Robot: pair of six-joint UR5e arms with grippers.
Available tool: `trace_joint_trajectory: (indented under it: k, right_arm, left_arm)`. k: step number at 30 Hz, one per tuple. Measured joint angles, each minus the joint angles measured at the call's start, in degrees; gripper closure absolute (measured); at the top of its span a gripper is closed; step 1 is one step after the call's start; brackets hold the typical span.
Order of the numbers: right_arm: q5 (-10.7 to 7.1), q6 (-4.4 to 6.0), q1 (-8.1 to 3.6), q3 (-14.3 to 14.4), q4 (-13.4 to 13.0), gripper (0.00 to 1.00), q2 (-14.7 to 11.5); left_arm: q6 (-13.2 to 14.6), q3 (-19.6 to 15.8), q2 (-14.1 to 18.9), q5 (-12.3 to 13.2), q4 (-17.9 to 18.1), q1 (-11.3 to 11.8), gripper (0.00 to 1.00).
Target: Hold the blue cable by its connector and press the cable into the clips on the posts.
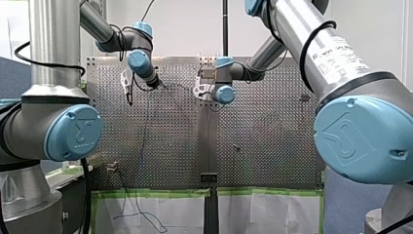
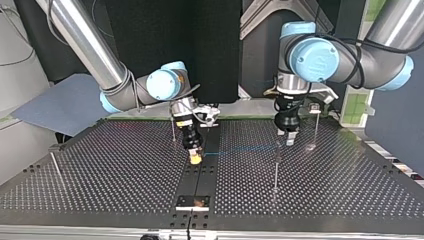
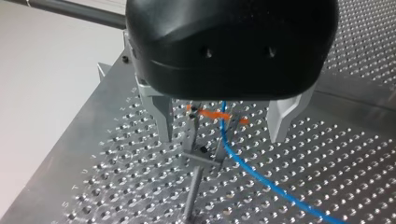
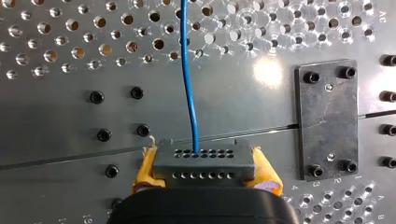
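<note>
blocked: post [image 3: 192, 196] at left gripper [image 3: 222, 137] | blue cable [image 2: 240, 149] across middle | free: table [image 2: 110, 170] at top view's left

A perforated metal bench [image 1: 263, 146] stands before a pale wall [image 1: 185, 29] in the front view, white sheets [image 1: 263, 214] edged in green tape [image 1: 263, 191] along its near side; the top view shows a black backdrop [image 2: 210, 45] and a grey-blue sheet [image 2: 60, 105] beyond it

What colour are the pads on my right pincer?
Yellow; the pads, gripping the grey connector, show best in the right wrist view.
</note>
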Motion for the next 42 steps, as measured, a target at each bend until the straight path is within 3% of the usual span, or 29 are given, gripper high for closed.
trace_joint_trajectory:
  k: [29,42]
  right_arm:
    - [-0.07,0.01,0.4,0.2,0.0,1.0,0.2]
    - [-0.16,-0.04,0.59,-0.2,0.0,1.0,0.2]
  left_arm:
    - [3.8,-1.2,0.9,-0.1,1.4,-1.1,0.02]
    - [9.7,-1.2,0.9,0.3,2.9,-2.1,0.02]
